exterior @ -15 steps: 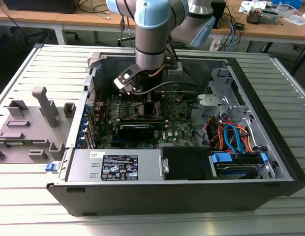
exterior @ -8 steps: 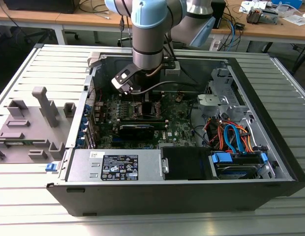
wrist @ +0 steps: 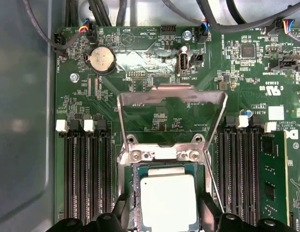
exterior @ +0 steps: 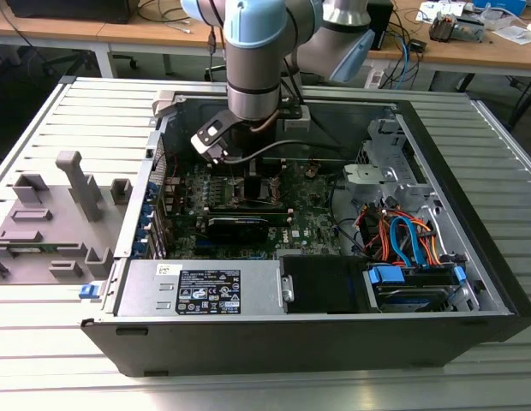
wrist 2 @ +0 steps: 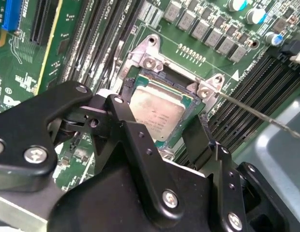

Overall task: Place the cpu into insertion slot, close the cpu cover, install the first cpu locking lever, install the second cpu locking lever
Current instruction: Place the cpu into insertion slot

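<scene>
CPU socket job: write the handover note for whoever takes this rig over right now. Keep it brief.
State of the tool: open, holding nothing, straddling the cpu without gripping it.
The cpu lies flat in the insertion slot on the green board.
The cpu cover is flipped up, open.
One locking lever, a thin wire, stands free beside the slot, unlatched.
Done: cpu placed.
Left: closing the cover, both levers.
</scene>
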Controlling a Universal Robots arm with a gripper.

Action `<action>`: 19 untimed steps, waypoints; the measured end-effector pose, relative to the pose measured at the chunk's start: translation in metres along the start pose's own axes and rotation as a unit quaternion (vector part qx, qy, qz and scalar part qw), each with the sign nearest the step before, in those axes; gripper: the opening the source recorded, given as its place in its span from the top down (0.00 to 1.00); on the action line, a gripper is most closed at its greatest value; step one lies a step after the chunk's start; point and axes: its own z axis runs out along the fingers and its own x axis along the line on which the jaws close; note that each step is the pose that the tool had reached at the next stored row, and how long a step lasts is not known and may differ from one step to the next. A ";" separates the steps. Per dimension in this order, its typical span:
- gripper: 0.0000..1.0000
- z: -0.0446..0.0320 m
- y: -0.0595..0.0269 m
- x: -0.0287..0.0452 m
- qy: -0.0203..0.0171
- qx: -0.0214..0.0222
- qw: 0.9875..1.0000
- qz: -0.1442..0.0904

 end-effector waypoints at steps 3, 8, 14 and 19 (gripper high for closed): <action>0.32 -0.0004 -0.0018 0.0020 0.000 -0.001 1.000 0.000; 0.32 -0.0023 -0.0024 0.0024 0.000 -0.002 1.000 0.000; 0.32 -0.0209 -0.0005 0.0018 0.001 -0.001 1.000 0.000; 0.53 -0.0201 0.0151 0.0020 0.010 0.022 1.000 0.000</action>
